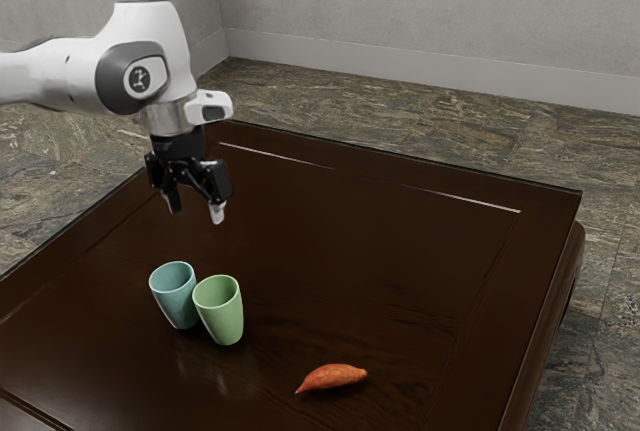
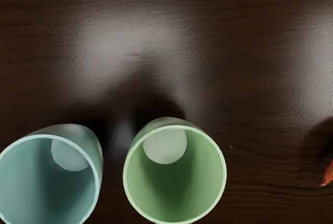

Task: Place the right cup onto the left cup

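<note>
Green cup (image 1: 220,313) stands upright on the dark table (image 1: 330,251), with its mouth up. I think it is the right cup, the one to pick up. Call the top of the exterior view 12 o'clock. From the green cup, the blue cup (image 1: 175,298) is at about 9 o'clock, upright too. The wrist view shows a thin gap between them. The orange vegetable (image 1: 333,378) lies at 4 o'clock from the green cup, well apart.

My gripper (image 1: 196,207) is up above the table, at about 12 o'clock from the cups. Its fingers are spread and hold nothing.

The first worry is that small gap. If a finger has to go down there and I am a bit off, it could bump the blue cup and tip it or push it away. Coming down too far to one side could knock the green cup over. Both cups get thinner near the bottom, so a weak grip could slip.

Next comes the lift. If I carry the green cup too low toward 9 o'clock, its bottom could hit the blue rim. If I let go off the middle, it could lean, get stuck or fall off.
</note>
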Tool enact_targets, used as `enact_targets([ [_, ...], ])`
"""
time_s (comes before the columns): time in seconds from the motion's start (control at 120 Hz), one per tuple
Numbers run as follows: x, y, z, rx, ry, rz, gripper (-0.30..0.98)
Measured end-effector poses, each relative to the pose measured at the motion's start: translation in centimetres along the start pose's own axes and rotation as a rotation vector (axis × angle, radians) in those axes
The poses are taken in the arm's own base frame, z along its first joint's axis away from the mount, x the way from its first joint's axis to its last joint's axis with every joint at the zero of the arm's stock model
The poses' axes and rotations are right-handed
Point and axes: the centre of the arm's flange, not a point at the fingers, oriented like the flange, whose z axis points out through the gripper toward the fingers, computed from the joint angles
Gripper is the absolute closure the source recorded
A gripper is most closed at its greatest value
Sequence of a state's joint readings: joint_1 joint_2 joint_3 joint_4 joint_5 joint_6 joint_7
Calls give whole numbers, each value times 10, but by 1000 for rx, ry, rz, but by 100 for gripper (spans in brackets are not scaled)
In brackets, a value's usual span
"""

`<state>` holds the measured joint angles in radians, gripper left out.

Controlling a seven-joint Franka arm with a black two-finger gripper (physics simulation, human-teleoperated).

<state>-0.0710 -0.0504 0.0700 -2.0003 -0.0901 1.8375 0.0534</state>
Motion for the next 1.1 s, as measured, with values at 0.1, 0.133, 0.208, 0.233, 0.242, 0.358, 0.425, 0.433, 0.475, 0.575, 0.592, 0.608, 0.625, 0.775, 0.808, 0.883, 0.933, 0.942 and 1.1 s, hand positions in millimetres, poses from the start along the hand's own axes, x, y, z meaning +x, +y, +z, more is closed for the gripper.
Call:
enact_targets([
  [0.1,-2,16,20,-19,4,7,1],
  [0.133,-3,26,28,-26,4,15,2],
  [0.208,-6,48,45,-45,2,32,3],
  [0.233,-7,55,51,-51,2,36,4],
  [0.242,-8,57,53,-53,1,37,4],
  [0.358,-12,66,71,-76,11,18,6],
  [0.425,-13,62,73,-82,28,-11,7],
  [0.433,-13,61,73,-83,30,-15,7],
  [0.475,-13,59,74,-85,39,-29,7],
  [0.575,-14,63,75,-81,54,-45,9],
  [0.592,-15,64,76,-80,55,-47,9],
  [0.608,-15,66,76,-79,57,-48,10],
  [0.625,-16,67,77,-78,58,-51,10],
  [0.775,-19,64,87,-87,50,-109,12],
  [0.808,-21,61,90,-87,49,-126,13],
  [0.883,-22,59,95,-88,46,-152,14],
  [0.933,-22,58,97,-87,46,-168,15],
  [0.942,-22,57,98,-87,46,-171,15],
  [1.1,-21,49,104,-97,46,-220,18],
])
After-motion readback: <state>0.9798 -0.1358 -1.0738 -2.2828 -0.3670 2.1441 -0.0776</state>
